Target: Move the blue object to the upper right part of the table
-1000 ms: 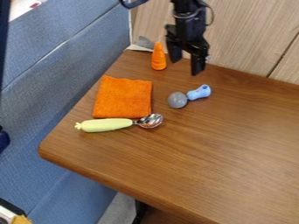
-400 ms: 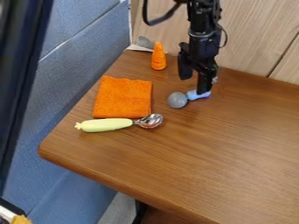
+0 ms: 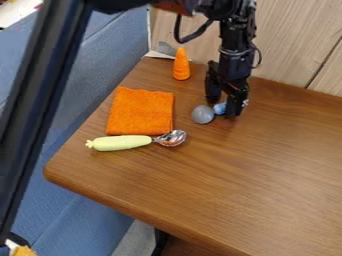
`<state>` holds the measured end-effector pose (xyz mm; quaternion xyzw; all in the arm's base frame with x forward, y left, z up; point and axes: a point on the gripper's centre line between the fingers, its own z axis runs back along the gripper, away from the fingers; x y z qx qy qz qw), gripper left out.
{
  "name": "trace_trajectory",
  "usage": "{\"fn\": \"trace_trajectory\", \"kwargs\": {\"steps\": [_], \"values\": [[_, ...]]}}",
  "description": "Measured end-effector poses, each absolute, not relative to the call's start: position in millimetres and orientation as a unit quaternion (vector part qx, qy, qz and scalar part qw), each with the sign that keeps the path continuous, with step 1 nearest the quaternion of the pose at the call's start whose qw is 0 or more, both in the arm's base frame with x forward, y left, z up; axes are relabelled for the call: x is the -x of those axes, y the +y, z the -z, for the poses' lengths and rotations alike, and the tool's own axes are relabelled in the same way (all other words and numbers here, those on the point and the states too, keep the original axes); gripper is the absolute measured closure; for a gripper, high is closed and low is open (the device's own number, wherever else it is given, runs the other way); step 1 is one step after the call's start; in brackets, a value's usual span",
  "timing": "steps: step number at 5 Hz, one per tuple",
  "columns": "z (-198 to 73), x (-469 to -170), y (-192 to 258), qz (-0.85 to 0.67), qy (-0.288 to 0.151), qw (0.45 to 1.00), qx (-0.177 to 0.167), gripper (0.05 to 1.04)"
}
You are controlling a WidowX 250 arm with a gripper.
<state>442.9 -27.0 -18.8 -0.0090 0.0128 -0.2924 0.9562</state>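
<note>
1 pincer [image 3: 223, 106], fingers apart; 1 blue object [image 3: 220, 108] between them (seemingly unclamped). Done: approach, apparently. Left: grasp, lift, carry to upper-right tabletop [image 3: 297, 120], beside pincer.

orange cloth [image 3: 140, 111] at left, orange cone [image 3: 181, 65] far; pale green spoon handle [image 3: 120, 143]; light blue object [image 3: 220, 108], grey ball [image 3: 203, 114]; brown wood-grained table [image 3: 227, 175].

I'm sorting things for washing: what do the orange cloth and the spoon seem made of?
Cloth: matte fabric, perhaps terry, by its nubbly look and wavy edge. Spoon: shiny metal bowl, by its bright glints; the smooth, evenly green handle could be plastic or silicone.
</note>
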Motion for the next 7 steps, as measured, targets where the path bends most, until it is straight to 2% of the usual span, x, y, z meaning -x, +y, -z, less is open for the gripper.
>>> {"fn": "trace_trajectory", "kwargs": {"steps": [2,4,5,6,7], "values": [[18.7,-446.2,-25.1,0.291,0.013,0.957,-0.002,0.672],[18.0,-440.5,-19.7,0.292,0.02,0.956,-0.024,0.705],[16.4,-440.4,-20.6,0.281,0.016,0.959,-0.022,0.706],[3.0,-447.0,-19.5,0.21,-0.009,0.977,-0.033,0.706],[-12.5,-451.5,-29.5,0.152,-0.013,0.988,-0.02,0.706]]}}
